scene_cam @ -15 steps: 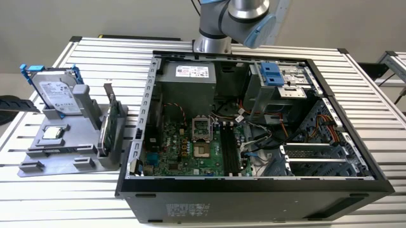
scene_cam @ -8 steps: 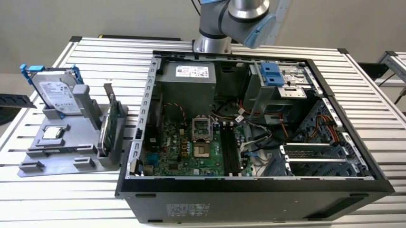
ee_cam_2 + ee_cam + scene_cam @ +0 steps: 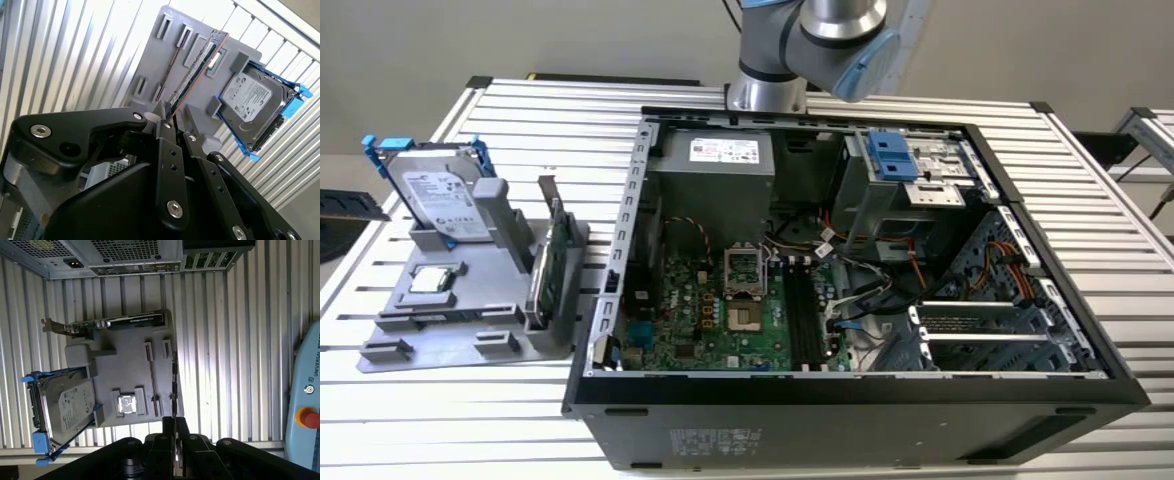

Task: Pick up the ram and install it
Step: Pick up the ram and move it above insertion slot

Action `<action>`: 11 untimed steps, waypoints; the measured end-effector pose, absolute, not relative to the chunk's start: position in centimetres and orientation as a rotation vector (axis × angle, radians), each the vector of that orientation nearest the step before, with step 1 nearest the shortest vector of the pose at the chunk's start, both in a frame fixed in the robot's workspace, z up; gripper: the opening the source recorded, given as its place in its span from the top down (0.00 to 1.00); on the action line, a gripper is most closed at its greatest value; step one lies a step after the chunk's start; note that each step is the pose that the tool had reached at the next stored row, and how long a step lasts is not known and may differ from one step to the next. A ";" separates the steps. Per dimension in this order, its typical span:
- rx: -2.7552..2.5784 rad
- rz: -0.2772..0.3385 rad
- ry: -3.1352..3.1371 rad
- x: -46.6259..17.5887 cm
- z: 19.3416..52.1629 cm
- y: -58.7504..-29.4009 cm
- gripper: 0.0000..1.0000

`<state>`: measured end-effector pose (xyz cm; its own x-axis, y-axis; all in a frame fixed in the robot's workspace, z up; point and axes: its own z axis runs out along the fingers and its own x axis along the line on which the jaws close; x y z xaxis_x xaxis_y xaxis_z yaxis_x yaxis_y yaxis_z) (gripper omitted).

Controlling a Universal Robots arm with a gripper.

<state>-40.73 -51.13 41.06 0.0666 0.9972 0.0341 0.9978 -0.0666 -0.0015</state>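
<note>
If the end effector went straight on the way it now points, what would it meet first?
Most likely the gray holder or the table by its edge; the end effector already holds the ram stick in both wrist views. Distance cannot be told.

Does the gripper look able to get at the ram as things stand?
Yes, it already holds it. In the second wrist view the ram is between the gripper's fingers. Its jaws look closed on it.
</note>
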 end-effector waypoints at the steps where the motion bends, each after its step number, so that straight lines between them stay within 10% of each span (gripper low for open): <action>1: -2.276 -0.037 -2.129 -40.7 41.2 -51.1 1.00; 11: -2.276 -0.037 -2.129 -40.8 42.3 -51.1 1.00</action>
<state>-40.82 -51.13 42.27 0.0667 0.9972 0.0342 0.9978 -0.0666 -0.0015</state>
